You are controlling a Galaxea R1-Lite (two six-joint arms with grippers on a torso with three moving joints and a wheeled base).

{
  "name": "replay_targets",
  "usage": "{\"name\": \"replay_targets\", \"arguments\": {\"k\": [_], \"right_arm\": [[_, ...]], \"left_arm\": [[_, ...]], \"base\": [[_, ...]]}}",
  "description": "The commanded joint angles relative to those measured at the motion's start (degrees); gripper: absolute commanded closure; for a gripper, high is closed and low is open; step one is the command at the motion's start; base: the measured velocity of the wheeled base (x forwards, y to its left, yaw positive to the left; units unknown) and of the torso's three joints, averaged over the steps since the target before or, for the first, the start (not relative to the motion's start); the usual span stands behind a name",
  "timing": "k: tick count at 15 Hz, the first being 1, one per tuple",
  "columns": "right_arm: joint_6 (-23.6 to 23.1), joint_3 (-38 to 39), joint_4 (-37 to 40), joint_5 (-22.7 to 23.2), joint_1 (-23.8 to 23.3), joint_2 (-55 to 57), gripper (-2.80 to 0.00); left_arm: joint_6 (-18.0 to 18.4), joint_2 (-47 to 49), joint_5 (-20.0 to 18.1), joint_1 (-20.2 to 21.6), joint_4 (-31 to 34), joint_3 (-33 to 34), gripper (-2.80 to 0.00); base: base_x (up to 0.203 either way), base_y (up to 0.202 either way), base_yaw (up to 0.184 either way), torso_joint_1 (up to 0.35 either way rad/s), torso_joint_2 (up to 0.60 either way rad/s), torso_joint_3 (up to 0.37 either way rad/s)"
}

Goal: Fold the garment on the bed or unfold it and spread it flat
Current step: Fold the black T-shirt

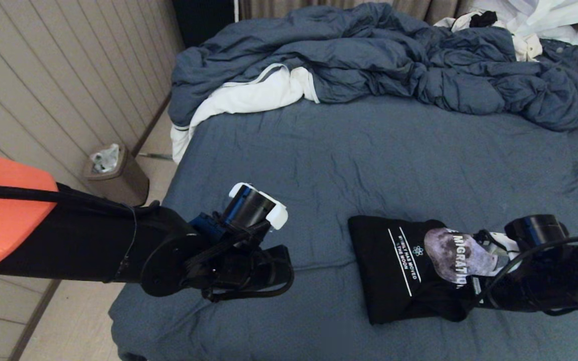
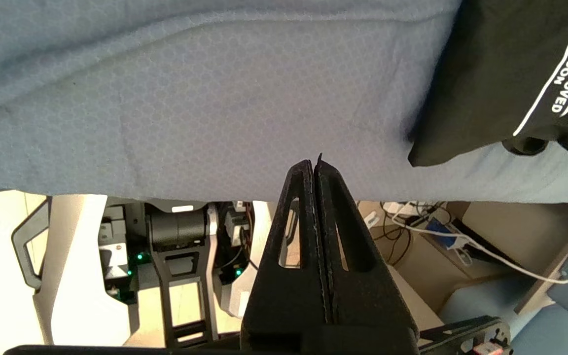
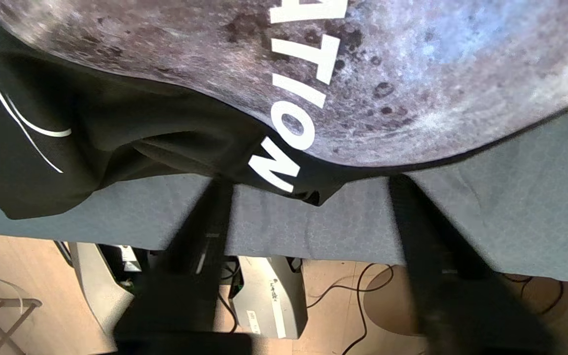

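The shirt (image 1: 399, 265) is lying folded on the bed (image 1: 369, 155) near its front edge, at about four o'clock in the head view, print facing up. The right gripper (image 3: 308, 190) is sitting at its near edge, fingers (image 3: 205, 212) standing apart on either side of the hem and gripping nothing. The left gripper (image 2: 316, 165) is hovering at eight o'clock over bare sheet, fingers pressed together and empty.

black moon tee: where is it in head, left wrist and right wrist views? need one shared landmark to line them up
Head view: the garment lies folded low and right of centre on the bed, with the right gripper at its near edge.
Left wrist view: upper right corner, well clear of the shut left gripper.
Right wrist view: fills the upper part, its edge between the open fingers.
Shared landmark: the white text lines on the shirt.
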Motion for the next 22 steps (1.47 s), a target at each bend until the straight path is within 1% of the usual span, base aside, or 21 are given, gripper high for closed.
{"name": "replay_targets", "arguments": {"k": [1, 7, 10, 11, 12, 13, 14, 15, 22], "right_arm": [[0.0, 0.2, 0.0, 0.1, 0.0, -0.1, 0.0], [0.1, -1.2, -0.4, 0.2, -0.2, 1.3, 0.0], [0.3, -0.6, -0.1, 0.5, 0.3, -1.6, 0.0], [0.8, 0.0, -0.1, 0.7, 0.8, -3.5, 0.0], [3.0, 0.3, -0.1, 0.7, 1.3, -5.6, 0.0], [6.3, 0.5, -0.1, 0.8, 1.8, -7.6, -2.8], [8.2, 0.8, 0.1, 0.8, 2.0, -8.7, -2.8], [8.5, 1.4, 0.0, 0.8, 1.9, -8.6, -2.8], [8.3, 1.3, -0.5, 0.7, 2.1, -3.5, -2.8]], "left_arm": [[-0.4, 0.3, -0.3, 0.1, 0.0, 0.0, 0.0], [-0.4, 0.3, -0.6, 0.8, 0.0, -0.2, 0.0], [-0.4, 0.3, -0.6, 0.8, 0.0, -0.2, 0.0], [-0.4, 0.2, -0.6, 0.8, 0.0, -0.1, 0.0], [-0.4, 0.1, -0.6, 0.8, 0.0, -0.1, 0.0], [-0.4, 0.1, -0.6, 0.8, 0.0, -0.1, 0.0], [-0.4, 0.2, -0.6, 0.8, 0.0, -0.1, 0.0], [-0.4, 0.2, -0.6, 0.8, 0.0, -0.1, 0.0], [-0.4, 0.4, -0.6, 0.8, 0.0, -0.1, 0.0]], "base": [[0.0, 0.0, 0.0, 0.0, 0.0, 0.0], [0.0, 0.0, 0.0, 0.0, 0.0, 0.0], [0.0, 0.0, 0.0, 0.0, 0.0, 0.0], [0.0, 0.0, 0.0, 0.0, 0.0, 0.0], [0.0, 0.0, 0.0, 0.0, 0.0, 0.0], [0.0, 0.0, 0.0, 0.0, 0.0, 0.0], [0.0, 0.0, 0.0, 0.0, 0.0, 0.0], [0.0, 0.0, 0.0, 0.0, 0.0, 0.0], [0.0, 0.0, 0.0, 0.0, 0.0, 0.0]]}}
